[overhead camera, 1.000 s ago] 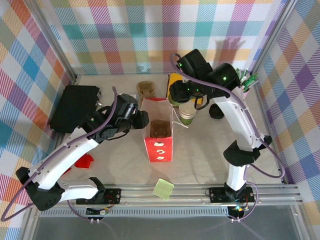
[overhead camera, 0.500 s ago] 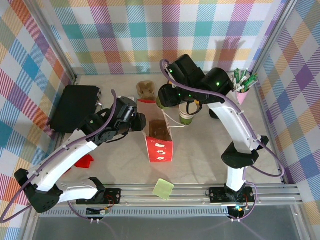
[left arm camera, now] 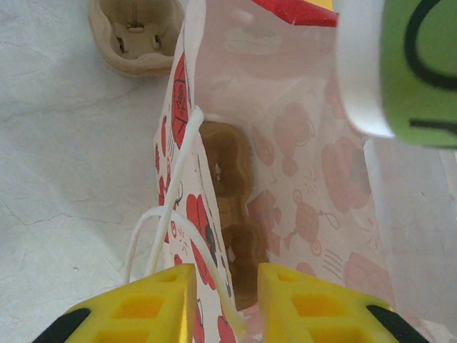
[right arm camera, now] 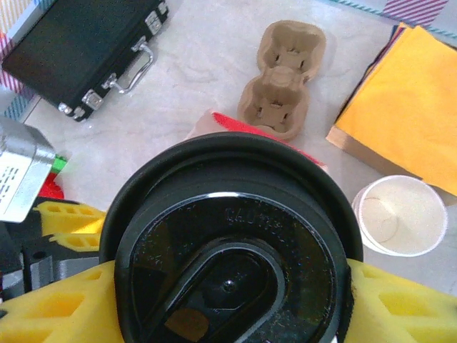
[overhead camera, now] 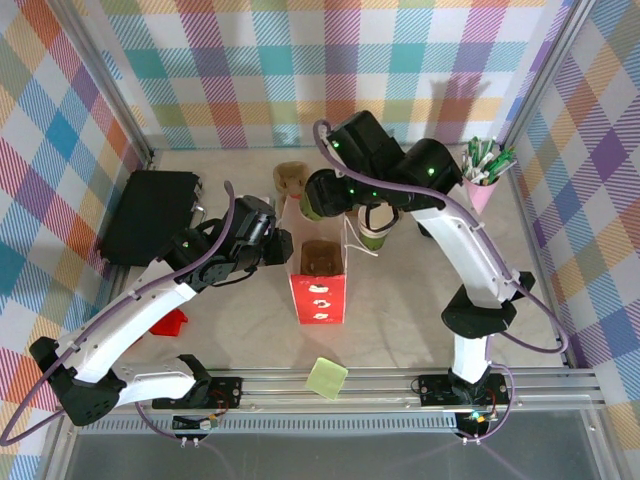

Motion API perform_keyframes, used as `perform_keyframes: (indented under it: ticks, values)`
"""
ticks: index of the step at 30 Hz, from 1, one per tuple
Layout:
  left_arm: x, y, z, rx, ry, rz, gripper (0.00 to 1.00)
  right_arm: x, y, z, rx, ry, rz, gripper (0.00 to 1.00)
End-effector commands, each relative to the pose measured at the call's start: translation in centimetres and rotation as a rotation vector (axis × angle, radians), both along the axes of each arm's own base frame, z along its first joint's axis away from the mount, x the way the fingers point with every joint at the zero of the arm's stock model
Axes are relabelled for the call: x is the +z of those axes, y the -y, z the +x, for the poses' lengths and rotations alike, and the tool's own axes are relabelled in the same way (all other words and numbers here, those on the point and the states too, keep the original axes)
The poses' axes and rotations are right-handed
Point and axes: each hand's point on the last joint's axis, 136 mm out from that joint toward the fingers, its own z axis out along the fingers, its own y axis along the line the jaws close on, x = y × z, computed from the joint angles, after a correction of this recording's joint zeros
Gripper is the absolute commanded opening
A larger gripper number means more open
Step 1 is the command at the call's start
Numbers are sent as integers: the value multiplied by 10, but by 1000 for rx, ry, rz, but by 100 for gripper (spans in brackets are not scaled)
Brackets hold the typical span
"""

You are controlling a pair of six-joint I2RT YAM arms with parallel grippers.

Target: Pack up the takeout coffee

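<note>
Step in hand: it looks like the carry to the bag. The coffee cup is in the air and not yet inside.
Coffee cup: it has green sides with a pale band near the rim and a black lid on top. It hangs over the far edge of the bag's mouth, clear of the worktop.
Right fingers: they are clamped on the cup from left and right just under the lid, and the cup sits squarely between them.
Left fingers: they are narrowly apart at the bag's left wall, with the paper edge and the string handle running between them. Whether they pinch the wall cannot be told.
Bag: the red bag stands upright mid-worktop with its mouth open. A brown tray lies at the bottom.
Next move, as a judgement: bring the cup a little nearer so it is centred over a free pocket of the tray. Then lower it straight down between the walls and let go only once it is seated.
Risk: the rim or the right fingers could catch the bag's far lip or the string.
Nearby: an open lidless cup stands on the worktop to the right of the bag.
</note>
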Motion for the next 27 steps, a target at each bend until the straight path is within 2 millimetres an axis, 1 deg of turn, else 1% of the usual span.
perform_keyframes:
  ticks: [1,4,6,9,14,19,25,27]
  values:
    - [12,-9,2,34,44,-3,29,-27,-17,-5,9,-66,-44,55]
    - [20,-19,2,57,71,24,29,-48,-13,-5,-27,-104,-115,55]
    - [22,-20,1,50,74,16,29,-56,-14,-5,-37,-121,-140,55]
    - [17,-12,-7,11,49,-23,29,-65,-17,-5,-45,-133,-157,55]
    - [0,5,-31,-85,-55,-116,28,-82,-16,-2,-71,-154,-202,55]
    - [-3,11,-47,-116,-74,-222,28,-98,-16,1,-88,-171,-246,54]
    - [-13,30,-55,-148,-123,-339,25,-115,-20,6,-100,-213,-271,54]
    - [-12,38,-56,-162,-127,-370,24,-120,-21,7,-103,-225,-278,54]
